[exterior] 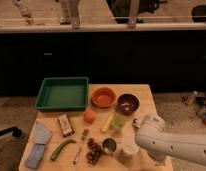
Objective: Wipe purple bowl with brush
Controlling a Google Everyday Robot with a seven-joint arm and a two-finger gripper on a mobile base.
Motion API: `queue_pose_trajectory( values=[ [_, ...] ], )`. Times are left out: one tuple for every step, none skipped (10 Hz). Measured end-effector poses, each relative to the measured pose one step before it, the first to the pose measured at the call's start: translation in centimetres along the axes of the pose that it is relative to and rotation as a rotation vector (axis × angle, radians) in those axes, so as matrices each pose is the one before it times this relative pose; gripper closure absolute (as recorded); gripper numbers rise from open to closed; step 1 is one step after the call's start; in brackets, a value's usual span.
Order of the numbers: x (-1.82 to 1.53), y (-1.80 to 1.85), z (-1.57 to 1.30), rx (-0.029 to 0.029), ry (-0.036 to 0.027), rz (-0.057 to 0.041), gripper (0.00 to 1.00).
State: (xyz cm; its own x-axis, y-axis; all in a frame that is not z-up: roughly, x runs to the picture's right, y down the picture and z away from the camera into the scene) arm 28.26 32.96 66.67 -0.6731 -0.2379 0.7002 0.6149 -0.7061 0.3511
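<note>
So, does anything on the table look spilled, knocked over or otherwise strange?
Nothing stands out. The purple bowl and orange bowl sit upright side by side, the green tray lies flat, and nothing looks spilled. The gripper is hidden behind the white arm at the table's right edge.

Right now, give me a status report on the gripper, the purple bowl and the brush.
Gripper low over the wooden table's right side, just front-right of the round dark purple bowl. Brush not made out. Pale green cup close beside the gripper.
</note>
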Motion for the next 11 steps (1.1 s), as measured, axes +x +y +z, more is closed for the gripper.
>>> queue_pose_trajectory(
  values=[
    [-0.007,0.000,0.004,0.00012,0.00000,0.00025,0.61],
    [0.019,0.003,-0.010,-0.00010,0.00022,-0.00016,0.51],
    [-0.032,0.004,0.009,0.00021,-0.00010,0.00082,0.40],
    [-0.008,-0.001,0.005,0.00014,-0.00005,0.00018,0.31],
    [-0.009,0.001,0.004,0.00008,0.00002,0.00026,0.23],
    [-0.005,0.001,0.001,0.00013,0.00010,0.00029,0.20],
    [-0.006,0.002,0.000,0.00004,-0.00004,0.00014,0.20],
    [0.004,0.004,-0.003,0.00001,0.00013,0.00014,0.20],
    [-0.012,-0.001,0.005,0.00012,-0.00010,0.00028,0.20],
    [0.001,0.001,-0.002,0.00000,0.00003,-0.00001,0.20],
    [0.001,-0.001,0.001,0.00005,0.00005,0.00000,0.20]
  ],
)
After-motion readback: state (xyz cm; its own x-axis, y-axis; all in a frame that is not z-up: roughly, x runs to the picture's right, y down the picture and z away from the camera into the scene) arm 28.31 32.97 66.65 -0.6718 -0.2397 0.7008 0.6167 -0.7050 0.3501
